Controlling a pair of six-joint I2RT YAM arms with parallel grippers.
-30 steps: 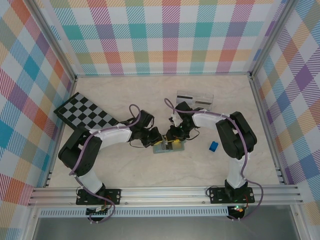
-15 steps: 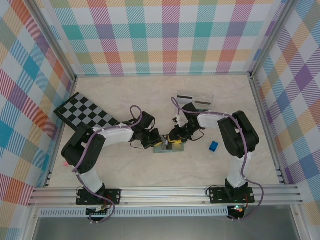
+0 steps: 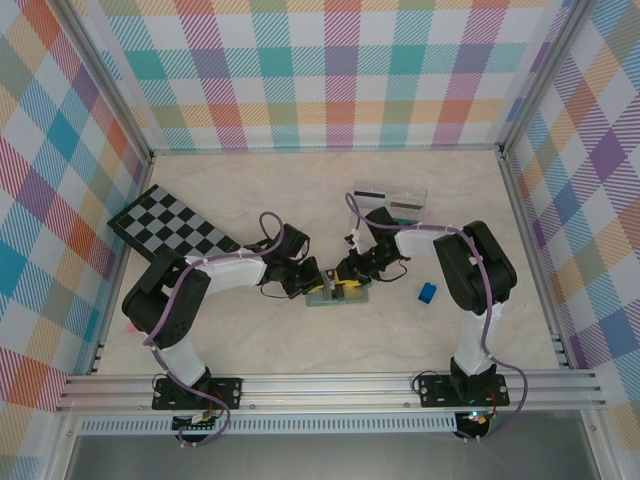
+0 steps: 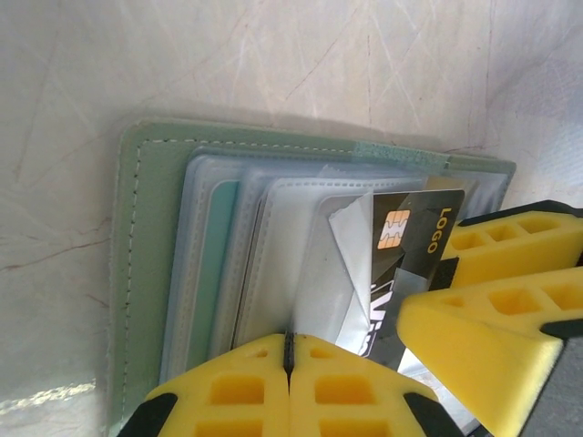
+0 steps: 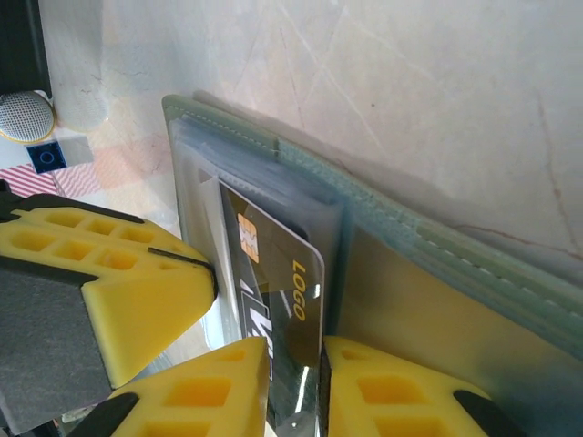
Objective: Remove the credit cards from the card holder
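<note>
**Card Grasp Under Way at Table Centre**

On the marble-look table, the sage-green folding card holder lies open. The left gripper, fingers shut, appears to anchor its clear sleeves. The right gripper is closing on the dark chip card. The card is best drawn straight along its sleeve, with the holder pinned.
</note>
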